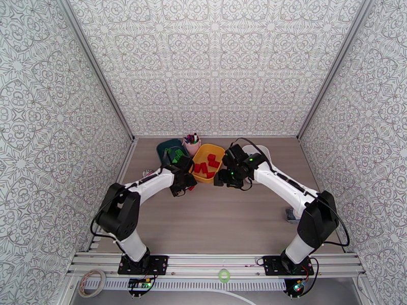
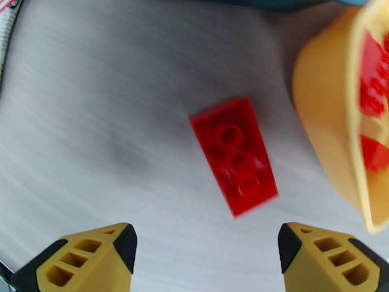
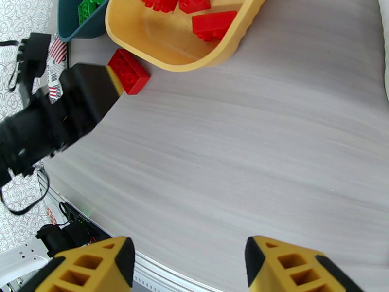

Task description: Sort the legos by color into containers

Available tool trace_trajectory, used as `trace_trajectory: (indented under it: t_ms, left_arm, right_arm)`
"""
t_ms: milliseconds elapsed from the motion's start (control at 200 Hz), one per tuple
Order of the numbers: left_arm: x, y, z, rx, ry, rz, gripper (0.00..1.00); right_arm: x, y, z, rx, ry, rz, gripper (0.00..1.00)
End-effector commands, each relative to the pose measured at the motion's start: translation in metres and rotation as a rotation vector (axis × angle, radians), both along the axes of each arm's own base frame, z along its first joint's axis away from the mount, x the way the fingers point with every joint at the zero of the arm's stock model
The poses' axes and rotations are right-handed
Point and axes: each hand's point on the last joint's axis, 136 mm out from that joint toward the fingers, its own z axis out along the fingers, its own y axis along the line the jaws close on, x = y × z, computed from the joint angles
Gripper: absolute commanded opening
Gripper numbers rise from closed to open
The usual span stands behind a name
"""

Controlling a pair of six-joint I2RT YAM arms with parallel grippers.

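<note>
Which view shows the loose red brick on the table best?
Left wrist: the red brick lies central, underside tubes visible, ahead of the open left gripper. Right wrist shows it smaller, by the yellow tray, partly behind that gripper. From the top camera it is too small to judge.

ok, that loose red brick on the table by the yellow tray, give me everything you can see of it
The red lego brick is an oblong block of glossy plastic with three round marks in a row on its upward face; they are underside tubes. It lies flat and skewed on the table, just outside the wall of the yellow tray, with a narrow gap between them. The left gripper is open near it, with both fingers clear of it.
</note>
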Motion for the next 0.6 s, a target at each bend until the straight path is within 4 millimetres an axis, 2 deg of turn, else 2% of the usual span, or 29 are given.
trace_trajectory:
  t_ms: [0, 295, 485, 590]
  left_arm:
    - [0.015, 0.001, -0.004, -0.029, -0.036, 0.073, 0.81]
    - [0.026, -0.002, -0.014, -0.055, -0.043, 0.089, 0.81]
    - [0.021, 0.0, -0.03, -0.042, 0.006, 0.099, 0.78]
    - [0.018, 0.003, -0.037, -0.034, 0.031, 0.105, 0.72]
  right_arm:
    - [-0.004, -0.006, 0.0, -0.034, 0.0, -0.001, 0.64]
    - [-0.004, -0.006, -0.002, -0.038, 0.009, 0.0, 0.64]
    - [-0.002, -0.007, 0.001, -0.044, 0.003, 0.002, 0.63]
    - [-0.001, -0.008, 0.004, -0.048, -0.004, -0.002, 0.63]
